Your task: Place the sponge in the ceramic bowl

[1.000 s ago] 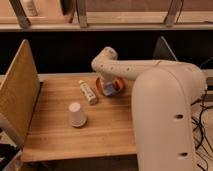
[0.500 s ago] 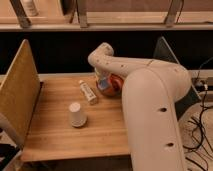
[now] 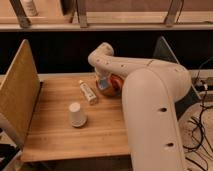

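The sponge (image 3: 102,85) sits right at the tip of the gripper (image 3: 103,80), over the left edge of the ceramic bowl (image 3: 116,84). The gripper hangs down from the thick white arm (image 3: 150,100), which fills the right half of the view. Whether the gripper is clamped on the sponge or has opened cannot be told, because the arm's wrist covers it.

All this stands on a light wooden table (image 3: 55,135) with a plank grain. A tan perforated panel (image 3: 20,92) stands upright along the table edge far to the gripper's left, and a dark slanted panel (image 3: 164,50) rises behind the arm to the gripper's right. Above and behind the gripper runs a pale ledge with metal posts (image 3: 82,15). Black cables (image 3: 200,125) trail on the floor to the right.

Just left of the gripper a small white bottle (image 3: 88,92) lies on its side. A white upturned cup (image 3: 76,114) stands nearer the camera and further left, well apart from it.

The sponge shows only as a small pale-blue patch. The bowl is glossy reddish-orange, and only part of its rim shows beside the arm.
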Controlling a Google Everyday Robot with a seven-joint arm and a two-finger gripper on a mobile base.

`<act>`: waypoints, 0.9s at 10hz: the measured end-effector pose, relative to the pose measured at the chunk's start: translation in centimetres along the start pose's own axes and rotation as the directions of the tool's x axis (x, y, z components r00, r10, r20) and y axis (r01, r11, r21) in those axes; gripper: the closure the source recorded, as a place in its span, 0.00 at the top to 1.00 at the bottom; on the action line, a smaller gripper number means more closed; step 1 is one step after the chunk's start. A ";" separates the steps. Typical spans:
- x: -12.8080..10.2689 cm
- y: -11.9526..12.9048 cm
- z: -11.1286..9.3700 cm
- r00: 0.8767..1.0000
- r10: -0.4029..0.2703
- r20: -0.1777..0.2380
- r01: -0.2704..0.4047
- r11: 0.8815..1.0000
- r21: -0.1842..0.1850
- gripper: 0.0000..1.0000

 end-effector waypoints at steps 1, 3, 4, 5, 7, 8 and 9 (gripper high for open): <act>0.0 0.0 0.0 1.000 0.000 0.000 0.000 1.000 0.000 0.68; 0.0 0.0 0.0 1.000 0.000 0.000 0.000 1.000 0.000 0.80; 0.0 0.0 0.0 1.000 0.000 0.000 0.000 1.000 0.000 0.80; 0.0 -0.1 0.0 1.000 0.001 0.000 -0.001 1.000 0.000 0.80; 0.0 -0.1 0.0 1.000 0.001 0.000 -0.001 1.000 0.000 0.80; 0.0 -0.1 0.0 1.000 0.001 0.000 -0.001 1.000 0.000 0.80; 0.0 -0.1 0.0 1.000 0.001 0.000 -0.001 1.000 0.000 0.80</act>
